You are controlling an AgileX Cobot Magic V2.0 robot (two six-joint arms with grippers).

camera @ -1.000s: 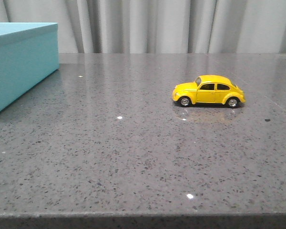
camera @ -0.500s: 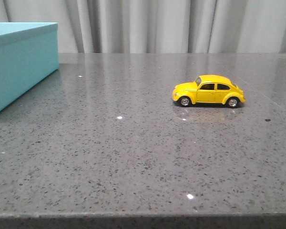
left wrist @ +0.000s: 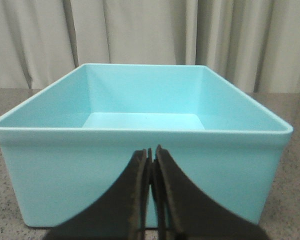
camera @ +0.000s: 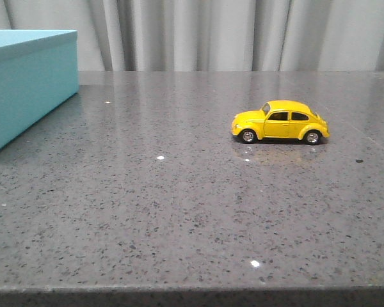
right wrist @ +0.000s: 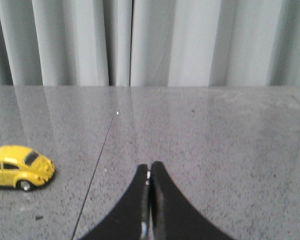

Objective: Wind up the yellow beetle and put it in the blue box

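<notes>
The yellow beetle (camera: 280,121) stands on its wheels on the grey table, right of centre, nose to the left. It also shows in the right wrist view (right wrist: 19,167), off to one side of my right gripper (right wrist: 149,166), which is shut and empty, apart from the car. The blue box (camera: 25,83) stands at the far left of the table. In the left wrist view the box (left wrist: 140,165) is open-topped and empty, and my left gripper (left wrist: 151,149) is shut and empty just in front of its near wall. Neither gripper shows in the front view.
The grey speckled table (camera: 179,204) has its front edge at the bottom of the front view. A thin dark seam line (right wrist: 97,175) runs across the table beside the car. Grey curtains (camera: 230,32) hang behind the table.
</notes>
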